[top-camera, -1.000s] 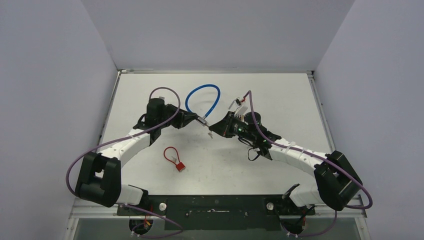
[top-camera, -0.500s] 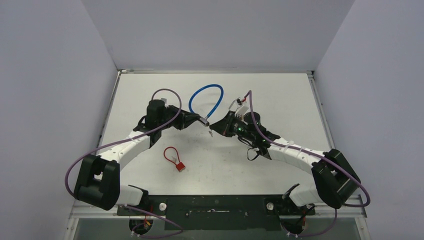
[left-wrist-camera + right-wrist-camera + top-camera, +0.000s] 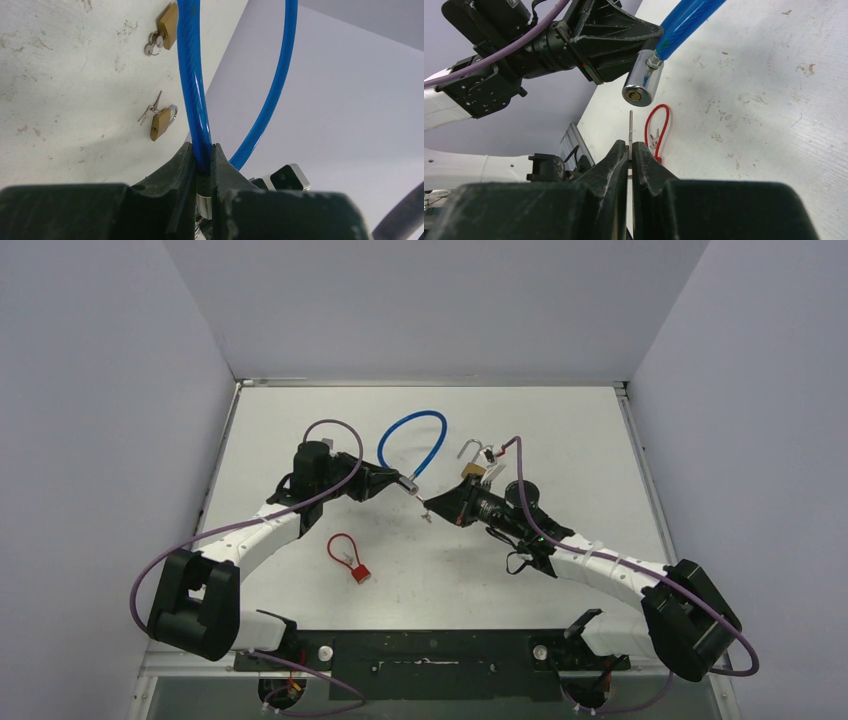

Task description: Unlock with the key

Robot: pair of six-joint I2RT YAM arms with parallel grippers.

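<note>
Soft, even light is flooding the worktop (image 3: 560, 430), casting faint shadows; the chrome lock barrel (image 3: 642, 84) above the right pincer (image 3: 630, 145) is glinting.

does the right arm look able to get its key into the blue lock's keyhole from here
Likely yes. The right gripper pinches the key just short of the cylinder, whose keyhole faces it, with only open air between. The left gripper holds the cable; the blade sits slightly off line.

Blue cable lock (image 3: 192, 75) and key (image 3: 630, 127)
The chrome cylinder (image 3: 642, 84) shows its keyhole (image 3: 632, 95); the thin key stands upright just below, not touching.
</note>
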